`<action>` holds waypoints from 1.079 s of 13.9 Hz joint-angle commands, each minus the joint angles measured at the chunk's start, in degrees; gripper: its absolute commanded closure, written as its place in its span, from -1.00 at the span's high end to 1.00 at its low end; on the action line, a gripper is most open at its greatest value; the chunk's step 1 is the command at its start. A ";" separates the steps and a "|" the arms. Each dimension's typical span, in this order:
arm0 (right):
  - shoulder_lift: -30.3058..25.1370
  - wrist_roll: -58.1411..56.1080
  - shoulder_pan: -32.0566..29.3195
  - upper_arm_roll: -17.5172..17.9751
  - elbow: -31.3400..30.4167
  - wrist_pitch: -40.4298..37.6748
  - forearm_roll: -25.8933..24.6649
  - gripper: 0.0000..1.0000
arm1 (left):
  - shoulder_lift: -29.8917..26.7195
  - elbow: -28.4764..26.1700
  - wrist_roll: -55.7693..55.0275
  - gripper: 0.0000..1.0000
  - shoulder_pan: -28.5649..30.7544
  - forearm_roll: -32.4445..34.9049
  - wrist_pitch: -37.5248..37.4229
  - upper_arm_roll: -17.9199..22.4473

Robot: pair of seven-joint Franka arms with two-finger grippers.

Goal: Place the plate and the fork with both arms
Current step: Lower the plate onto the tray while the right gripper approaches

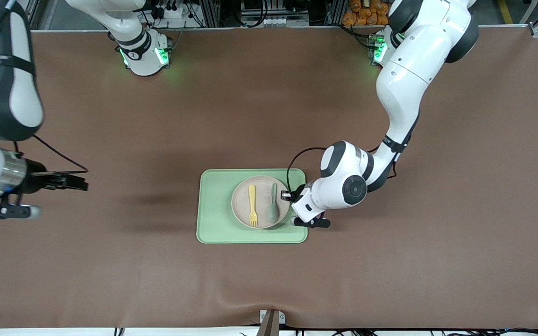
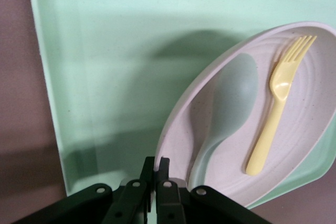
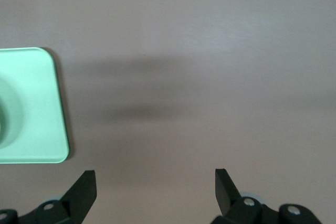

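The off-white plate (image 1: 243, 205) sits on the light-green tray (image 1: 215, 224). On the plate, the pale yellow fork (image 1: 252, 205) lies beside a grey-green spoon (image 1: 272, 207). My left gripper (image 1: 292, 196) is at the plate's rim toward the left arm's end of the table. In the left wrist view its fingers (image 2: 148, 165) are shut on the rim of the plate (image 2: 181, 129), with the fork (image 2: 275, 106) and spoon (image 2: 228, 103) inside. My right gripper (image 1: 80, 183) is open and empty over bare table toward the right arm's end, as the right wrist view (image 3: 155, 174) also shows.
The brown table cover (image 1: 390, 261) spreads on all sides of the tray. A corner of the tray (image 3: 31, 108) shows in the right wrist view. A small bracket (image 1: 271, 322) sits at the table edge nearest the front camera.
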 commanded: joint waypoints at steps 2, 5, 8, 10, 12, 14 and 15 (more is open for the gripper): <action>2.88 1.72 1.46 -0.23 1.28 3.24 0.59 1.00 | 0.56 0.93 -3.22 0.99 -0.49 -1.03 0.22 0.31; 3.76 1.90 2.16 -0.06 1.36 3.24 0.76 1.00 | 0.04 0.93 -3.49 1.00 -0.32 -1.03 0.22 0.31; 4.81 5.92 6.46 -0.05 2.32 4.90 0.50 1.00 | -1.36 0.93 -4.63 1.00 0.03 -0.59 0.13 0.31; 7.35 6.73 9.88 -0.05 5.48 7.10 0.50 1.00 | -3.03 0.93 -4.64 1.00 0.73 -0.23 -0.22 0.66; 10.34 6.91 13.05 -0.05 8.64 8.42 0.41 1.00 | -6.71 0.06 -4.64 1.00 2.05 -0.06 -1.18 1.89; 13.50 6.82 16.39 -0.14 10.76 12.97 0.06 1.00 | -11.63 -0.21 -4.55 1.00 4.85 1.60 -5.29 4.17; 14.74 6.82 17.45 -0.14 11.55 14.74 0.15 1.00 | -13.74 -0.13 -4.46 1.00 7.22 3.53 -6.71 4.79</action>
